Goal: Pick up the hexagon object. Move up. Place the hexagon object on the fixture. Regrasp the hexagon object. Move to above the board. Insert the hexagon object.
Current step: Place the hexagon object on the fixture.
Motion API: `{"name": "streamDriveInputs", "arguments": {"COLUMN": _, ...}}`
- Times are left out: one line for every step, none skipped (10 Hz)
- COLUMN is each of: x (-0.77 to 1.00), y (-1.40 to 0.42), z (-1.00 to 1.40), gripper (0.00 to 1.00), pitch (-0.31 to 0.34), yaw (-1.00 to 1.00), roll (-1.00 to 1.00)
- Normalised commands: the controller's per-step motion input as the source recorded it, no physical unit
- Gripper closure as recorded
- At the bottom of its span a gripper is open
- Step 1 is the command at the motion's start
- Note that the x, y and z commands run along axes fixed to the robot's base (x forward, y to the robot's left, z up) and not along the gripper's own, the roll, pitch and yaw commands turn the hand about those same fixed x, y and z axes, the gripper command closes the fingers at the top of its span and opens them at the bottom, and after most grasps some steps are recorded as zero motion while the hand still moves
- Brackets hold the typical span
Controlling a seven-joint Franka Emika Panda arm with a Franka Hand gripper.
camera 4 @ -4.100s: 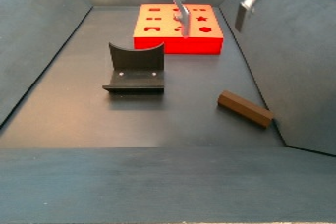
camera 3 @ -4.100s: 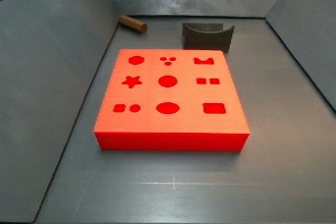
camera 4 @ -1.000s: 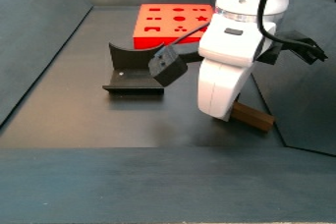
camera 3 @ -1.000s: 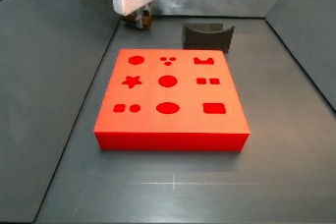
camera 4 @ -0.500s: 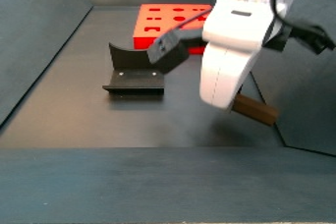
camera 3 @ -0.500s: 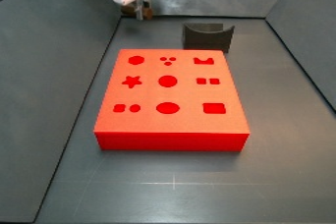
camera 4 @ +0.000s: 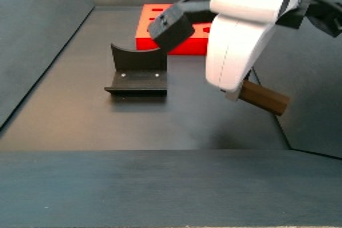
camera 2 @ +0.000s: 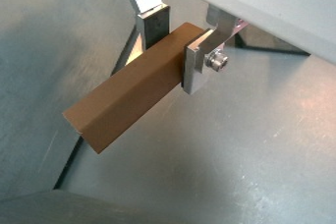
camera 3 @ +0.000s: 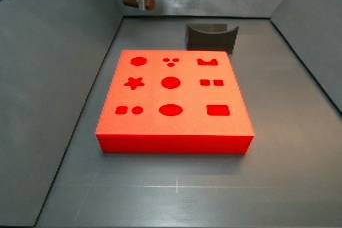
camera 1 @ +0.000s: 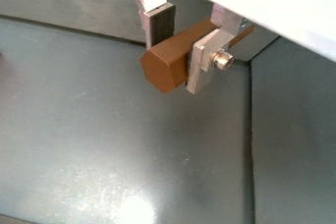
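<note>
- Gripping the hexagon object (camera 2: 132, 100), the gripper (camera 1: 180, 43) is clamped on it near one end, silver plates on either side; the peg is hanging clear of the floor in a side view (camera 4: 265, 99).
- Pick-up is reading as done and the lift as under way; placing on the fixture (camera 4: 136, 70), regrasping, moving above the board (camera 3: 174, 100) and inserting are all outstanding.
- Fixture notch is sitting empty, near a corner of the board.
- Enclosure wall (camera 4: 305, 82) is standing close beside the peg; the route to the fixture looks unobstructed.
</note>
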Motion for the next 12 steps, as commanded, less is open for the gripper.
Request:
{"name": "streamDriveInputs", "arguments": {"x": -0.01, "y": 0.0, "z": 1.0, "gripper": 1.0, "pitch": 0.032, "yaw": 0.0, "roll": 0.02}}
{"name": "streamDriveInputs", "arguments": {"x": -0.01, "y": 0.0, "z": 1.0, "gripper": 1.0, "pitch": 0.041, "yaw": 0.0, "roll": 0.03}}
{"name": "streamDriveInputs", "arguments": {"x": -0.02, "y": 0.0, "z": 1.0, "gripper": 1.0, "pitch": 0.059, "yaw": -0.01, "roll": 0.05}}
{"name": "streamDriveInputs", "arguments": {"x": -0.02, "y": 0.0, "z": 1.0, "gripper": 1.0, "pitch": 0.066, "yaw": -0.01, "roll": 0.07}}
{"name": "streamDriveInputs", "arguments": {"x": -0.03, "y": 0.0, "z": 1.0, "gripper": 1.0, "pitch": 0.078, "yaw": 0.0, "roll": 0.09}}
{"name": "streamDriveInputs", "arguments": {"x": -0.03, "y": 0.0, "z": 1.0, "gripper": 1.0, "pitch": 0.081, "yaw": 0.01, "roll": 0.1}}
{"name": "streamDriveInputs", "arguments": {"x": -0.04, "y": -0.01, "z": 1.0, "gripper": 1.0, "pitch": 0.089, "yaw": 0.02, "roll": 0.12}}
{"name": "streamDriveInputs", "arguments": {"x": -0.04, "y": -0.01, "z": 0.96, "gripper": 1.0, "pitch": 0.092, "yaw": 0.03, "roll": 0.12}}
{"name": "streamDriveInputs", "arguments": {"x": -0.03, "y": -0.01, "z": 0.81, "gripper": 1.0, "pitch": 0.1, "yaw": 0.04, "roll": 0.14}}
{"name": "streamDriveInputs", "arguments": {"x": -0.02, "y": -0.01, "z": 0.7, "gripper": 1.0, "pitch": 0.099, "yaw": 0.04, "roll": 0.13}}
{"name": "streamDriveInputs", "arguments": {"x": -0.02, "y": 0.0, "z": 0.55, "gripper": 1.0, "pitch": 0.101, "yaw": 0.03, "roll": 0.12}}
{"name": "streamDriveInputs", "arguments": {"x": -0.02, "y": 0.0, "z": 0.47, "gripper": 1.0, "pitch": 0.099, "yaw": 0.03, "roll": 0.12}}
